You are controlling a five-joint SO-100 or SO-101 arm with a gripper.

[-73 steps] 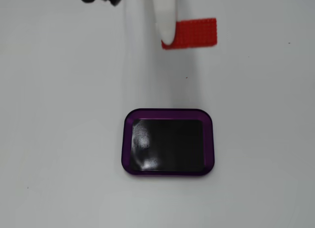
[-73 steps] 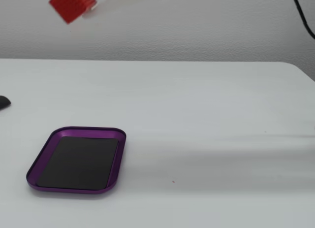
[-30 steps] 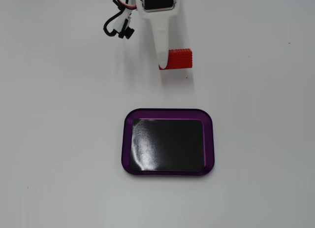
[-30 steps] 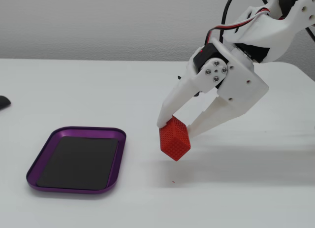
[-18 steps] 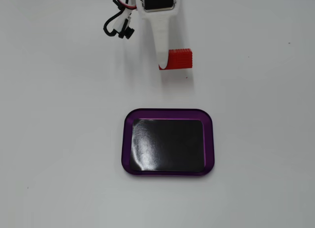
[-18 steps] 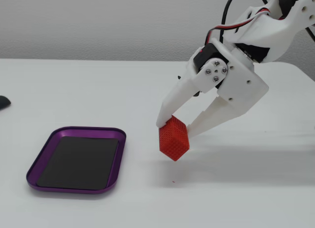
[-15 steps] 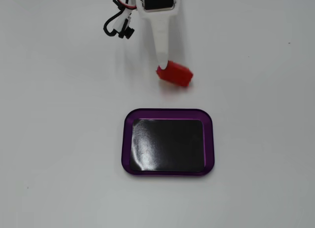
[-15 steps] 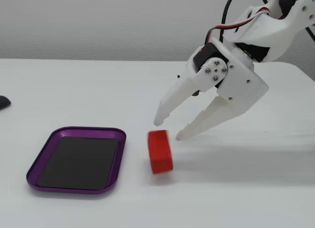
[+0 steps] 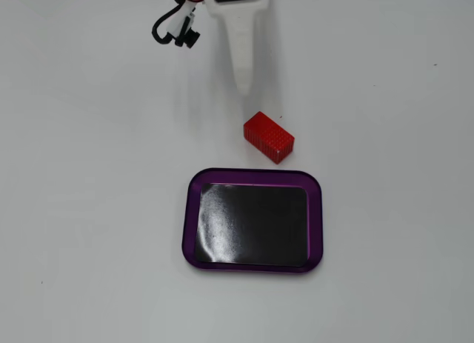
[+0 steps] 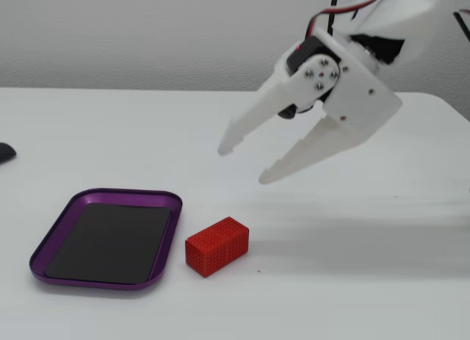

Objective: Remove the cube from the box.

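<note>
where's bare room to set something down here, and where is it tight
The box floor is bare. Wide bare table lies on both sides of the box and below it in the overhead-looking fixed view. It is tight only above the box: the cube sits just off its rim, with the open tool raised beyond it.

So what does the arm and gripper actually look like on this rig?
The gripper is white plastic with two long tapered fingers, screw heads at the pivot and a black motor block behind. Black and red cables run along the white arm.

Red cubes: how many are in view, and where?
1. The red cube lies on the table just outside the purple box, beside its rim. The box's floor is bare; nothing looks hidden.
</note>
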